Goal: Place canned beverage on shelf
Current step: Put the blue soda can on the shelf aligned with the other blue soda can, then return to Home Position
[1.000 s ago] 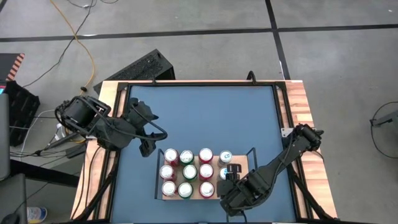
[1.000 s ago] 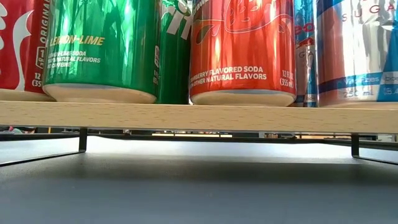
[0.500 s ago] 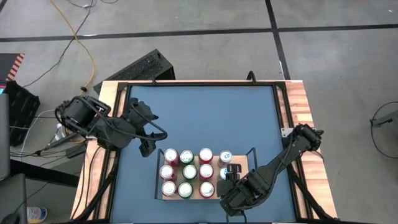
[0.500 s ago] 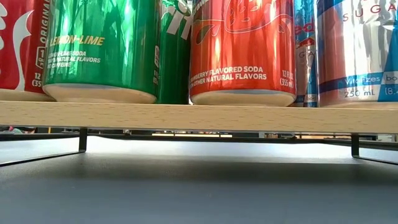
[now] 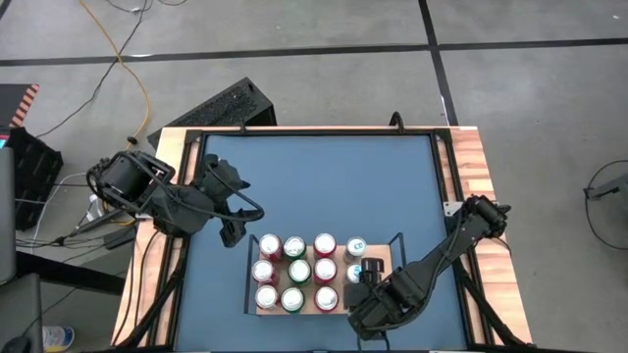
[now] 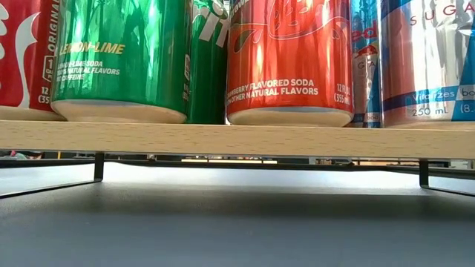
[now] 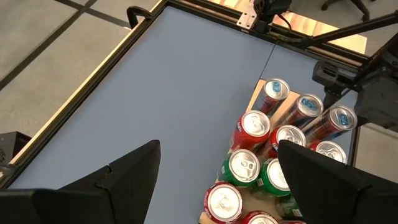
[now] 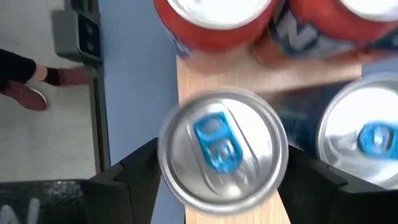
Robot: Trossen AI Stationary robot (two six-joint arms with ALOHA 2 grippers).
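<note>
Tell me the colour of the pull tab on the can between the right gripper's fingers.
Blue, on a silver lid. The can shows best in the right wrist view.

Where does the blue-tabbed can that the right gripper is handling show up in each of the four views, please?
High view: blue-tabbed can mostly hidden under the right gripper, at the shelf's right end.
Low view: far right, silver-blue, on the shelf's front edge.
Left wrist view: the farthest can, at the dark arm.
Right wrist view: centre, between the fingers.
Shared landmark: the light-wood shelf.
</note>
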